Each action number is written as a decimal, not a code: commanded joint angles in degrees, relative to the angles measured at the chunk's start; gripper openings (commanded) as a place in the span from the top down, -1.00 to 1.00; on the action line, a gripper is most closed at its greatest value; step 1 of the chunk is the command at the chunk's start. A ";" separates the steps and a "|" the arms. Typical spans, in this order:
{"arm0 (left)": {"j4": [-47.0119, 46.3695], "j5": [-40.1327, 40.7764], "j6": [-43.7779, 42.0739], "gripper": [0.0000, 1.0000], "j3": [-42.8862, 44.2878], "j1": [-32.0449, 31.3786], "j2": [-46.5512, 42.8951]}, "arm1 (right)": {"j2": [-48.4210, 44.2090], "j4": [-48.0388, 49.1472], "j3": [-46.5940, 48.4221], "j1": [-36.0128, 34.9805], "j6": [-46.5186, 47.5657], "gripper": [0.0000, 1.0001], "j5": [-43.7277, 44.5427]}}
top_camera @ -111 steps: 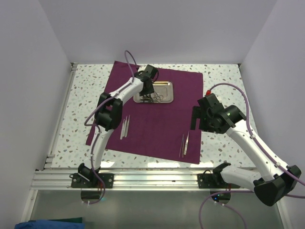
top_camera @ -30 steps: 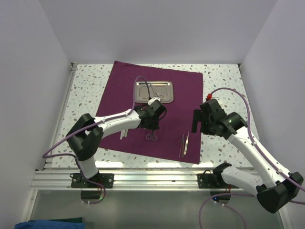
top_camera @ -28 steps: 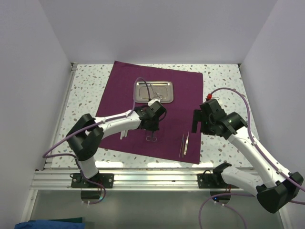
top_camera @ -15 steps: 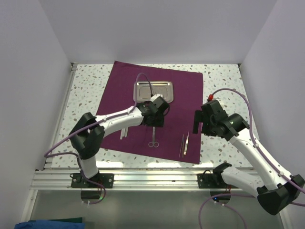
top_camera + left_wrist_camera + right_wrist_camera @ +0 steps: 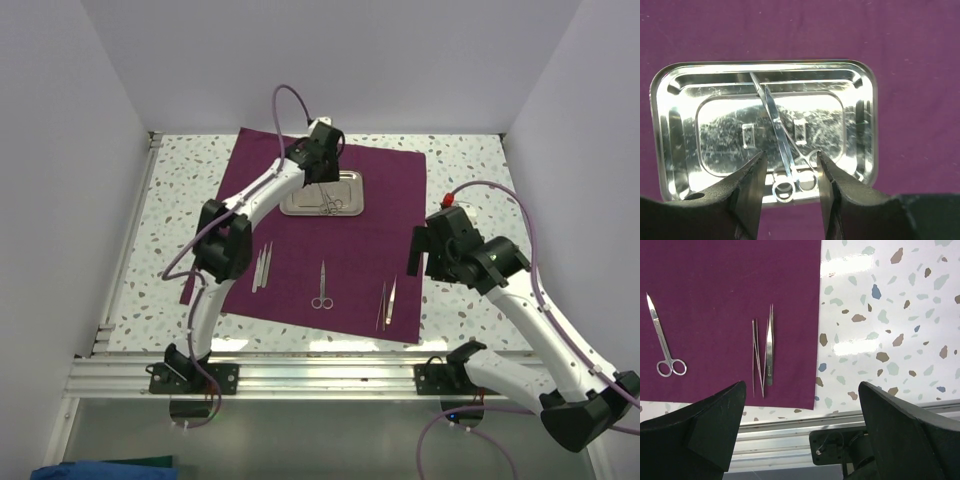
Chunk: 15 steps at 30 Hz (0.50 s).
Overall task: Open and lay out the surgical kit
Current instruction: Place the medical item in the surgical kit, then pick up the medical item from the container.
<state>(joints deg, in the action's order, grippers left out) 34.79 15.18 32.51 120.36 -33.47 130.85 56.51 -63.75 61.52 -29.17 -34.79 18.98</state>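
The dark purple cloth [image 5: 340,250] lies spread flat on the table. The steel tray [image 5: 345,181] sits on its far part and holds two scissor-like instruments [image 5: 782,145]. My left gripper [image 5: 323,175] hovers over the tray, open and empty, its jaws either side of the instruments' ring handles in the left wrist view [image 5: 790,162]. A pair of scissors [image 5: 321,286] lies on the cloth's middle and also shows in the right wrist view [image 5: 662,342]. Tweezers lie at the left [image 5: 262,266] and at the right [image 5: 387,303]. My right gripper [image 5: 417,251] is open and empty above the cloth's right edge.
The terrazzo table top [image 5: 880,340] shows to the right of the cloth. An aluminium rail [image 5: 320,375] runs along the near edge with both arm bases. White walls enclose the table on three sides.
My left gripper carried the scissors from the tray to the cloth's middle, let go of them there, and went back over the tray. The right arm shifted only slightly.
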 commanded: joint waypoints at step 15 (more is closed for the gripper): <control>-0.68 -2.43 -5.71 0.06 6.73 1.83 14.08 | 2.20 -2.43 3.61 0.34 -3.27 -0.97 2.55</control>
<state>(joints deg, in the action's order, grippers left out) 34.81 13.43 27.79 125.05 -31.99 142.96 58.41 -65.65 62.92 -29.12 -36.86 20.10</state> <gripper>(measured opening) 0.472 0.985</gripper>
